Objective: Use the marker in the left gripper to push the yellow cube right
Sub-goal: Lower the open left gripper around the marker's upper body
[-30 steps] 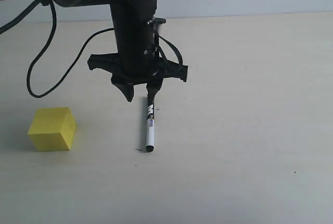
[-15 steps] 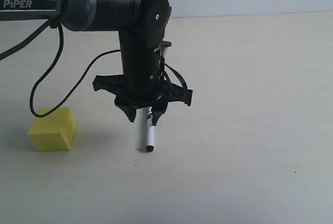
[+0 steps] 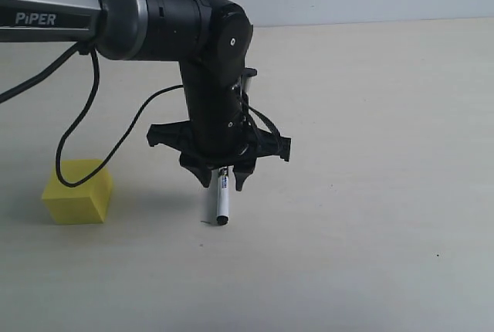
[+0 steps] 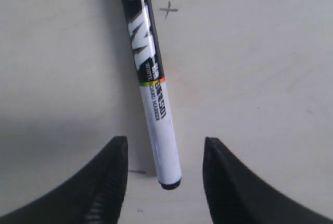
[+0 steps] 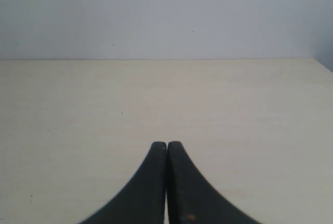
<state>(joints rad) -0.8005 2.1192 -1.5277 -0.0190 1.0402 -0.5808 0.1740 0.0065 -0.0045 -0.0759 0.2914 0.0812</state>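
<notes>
While the marker (image 4: 153,99) lay flat on the bench (image 3: 370,193), the left hand (image 3: 221,184) hung over it, fingers spread to either side of the white barrel and gripping nothing. The cube (image 3: 77,191) sat well apart, toward the exterior view's left. The marker looked light, stiff and smooth, likely to roll; mid-barrel seemed the best hold. The right hand (image 5: 166,148) was clenched, empty.

Bulky black arm (image 3: 208,54), grey tube (image 3: 46,14) marked "PiPER", looping black cables (image 3: 97,77); left pincer (image 3: 222,184) black, two tapered fingers (image 4: 110,185).
</notes>
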